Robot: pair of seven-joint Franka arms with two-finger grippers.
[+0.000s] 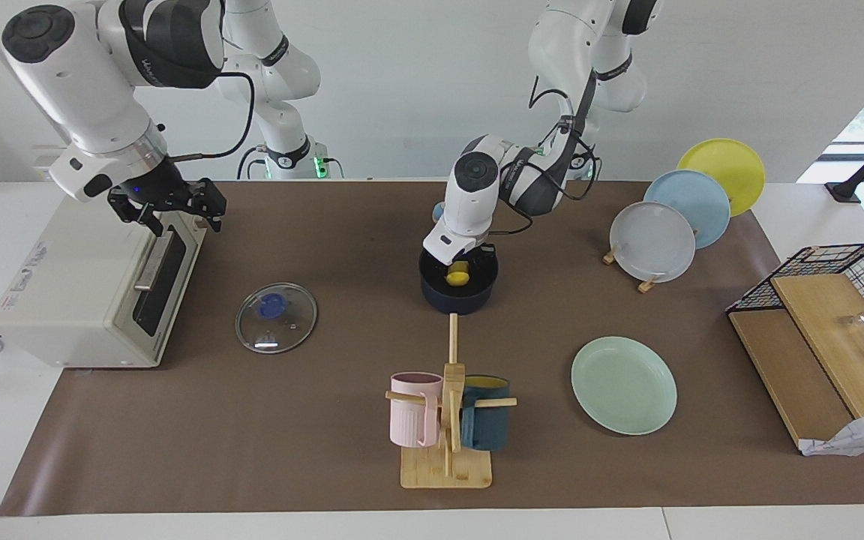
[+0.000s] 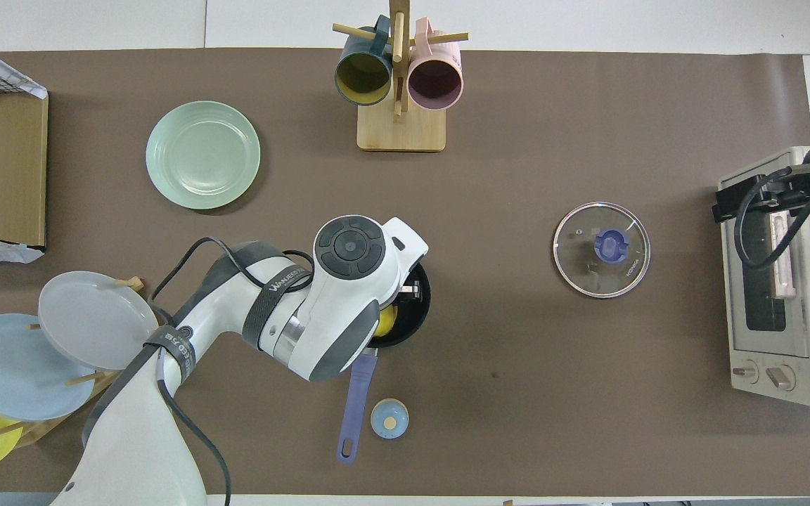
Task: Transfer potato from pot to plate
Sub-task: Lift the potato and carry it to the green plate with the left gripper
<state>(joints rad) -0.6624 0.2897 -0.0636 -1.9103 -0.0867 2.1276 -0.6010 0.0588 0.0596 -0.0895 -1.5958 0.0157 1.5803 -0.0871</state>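
**Lifting the potato clear of the pot**

Read across the facing view, the right gripper (image 1: 168, 208) came first: it hung over the toaster oven (image 1: 94, 281) at the right arm's end of the tabletop, its fingers spread wide and holding nothing, waiting. Next lay the glass lid (image 1: 276, 317), flat on the brown mat and well apart from the work.

At the middle stood the pot (image 1: 457, 294), dark and round, its long handle pointing toward the robots in the overhead view. The left gripper (image 1: 462, 264) reached down into it, and its fingers were closed narrowly on the potato (image 1: 456, 278), the small yellow lump that sat within the pot's rim. Whether the potato had left the pot's floor could not be told.

A good lift from here would go straight up until the potato cleared the rim, since a slanted pull might catch the wall and drag the pot. The potato looked smooth and rounded, so a steady, unhurried rise would suit it; a jerk might let it slip.

Toward the left arm's end lay the mint-green plate (image 1: 623, 385), bare, farther from the robots than the pot. The mug stand (image 1: 447, 427) stood to one side of the way between them, and the carry should stay high, then lower over the plate's middle before letting go.
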